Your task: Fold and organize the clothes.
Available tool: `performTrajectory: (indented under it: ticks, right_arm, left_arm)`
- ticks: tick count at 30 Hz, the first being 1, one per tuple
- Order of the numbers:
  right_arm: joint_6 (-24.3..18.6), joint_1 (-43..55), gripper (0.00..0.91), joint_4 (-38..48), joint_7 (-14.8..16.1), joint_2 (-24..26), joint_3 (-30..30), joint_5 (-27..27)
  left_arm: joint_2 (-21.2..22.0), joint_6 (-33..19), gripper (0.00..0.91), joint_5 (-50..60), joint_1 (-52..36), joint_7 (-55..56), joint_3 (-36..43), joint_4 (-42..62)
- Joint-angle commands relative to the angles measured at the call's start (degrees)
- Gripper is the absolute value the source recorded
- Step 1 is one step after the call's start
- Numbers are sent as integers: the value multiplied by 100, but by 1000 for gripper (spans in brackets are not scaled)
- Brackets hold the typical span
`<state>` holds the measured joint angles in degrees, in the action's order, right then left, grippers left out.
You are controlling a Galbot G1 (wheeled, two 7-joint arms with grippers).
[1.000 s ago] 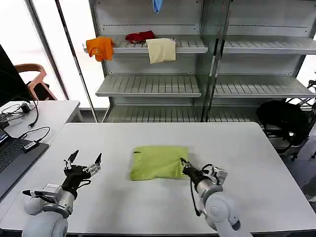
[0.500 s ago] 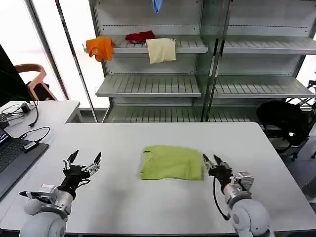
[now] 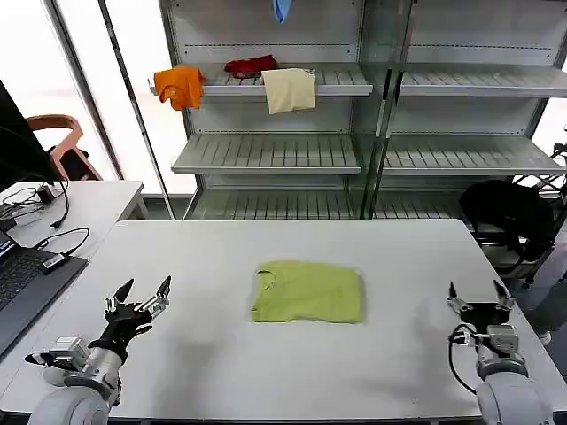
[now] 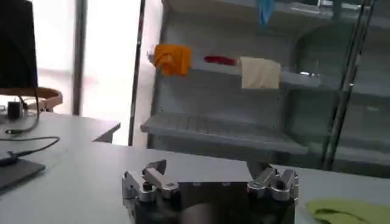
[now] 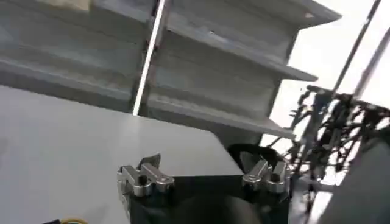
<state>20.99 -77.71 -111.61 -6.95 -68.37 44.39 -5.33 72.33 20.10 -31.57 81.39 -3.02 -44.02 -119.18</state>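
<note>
The clothes, a lime-green T-shirt (image 3: 308, 291), lie folded into a flat rectangle at the middle of the white table (image 3: 292, 372); a corner of the shirt (image 4: 350, 211) also shows in the left wrist view. My left gripper (image 3: 137, 297) is open near the table's front left, well clear of the shirt. My right gripper (image 3: 478, 294) is open near the front right edge, apart from the shirt, with nothing between its fingers. In the wrist views both the left gripper (image 4: 210, 171) and the right gripper (image 5: 204, 165) stand wide apart and hold nothing.
A laptop (image 3: 22, 283) and cables (image 3: 53, 239) lie on the desk to the left. Behind the table stand shelves (image 3: 266, 155) with orange (image 3: 179, 86), red (image 3: 251, 65) and cream (image 3: 290, 89) garments. A black bag (image 3: 509, 212) sits at the right.
My right gripper let go of the shirt's right edge and drew back to the table's front right. The shirt had slid a little rightward. The left gripper dropped slightly lower and left.
</note>
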Motion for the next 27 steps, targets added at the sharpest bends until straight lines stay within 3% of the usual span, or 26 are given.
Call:
performTrajectory:
  ticks: [1, 2, 5, 11, 17, 27]
  right_arm:
    - [-246, -457, 907, 71, 338, 351, 827, -218]
    - [-190, -498, 907, -41, 567, 362, 859, -538]
    - [141, -542, 907, -417, 811, 345, 887, -1423]
    - [562, -520, 907, -1084, 1138, 230, 998, -2740]
    - [629, -576, 907, -1178, 1258, 257, 1016, -2827]
    - [500, -475, 907, -893, 1375, 293, 773, -2467]
  left_arm:
    - [-104, 1, 907, -1015, 118, 126, -243, 229]
    - [-110, 0, 907, -1015, 121, 127, -251, 232]
    - [-147, -17, 907, -994, 202, 125, -303, 211]
    - [-166, -140, 907, -876, 401, 118, -280, 109]
    - [-169, -246, 907, -831, 365, 111, -282, 187]
    - [-129, -255, 907, -644, 245, 66, -232, 223]
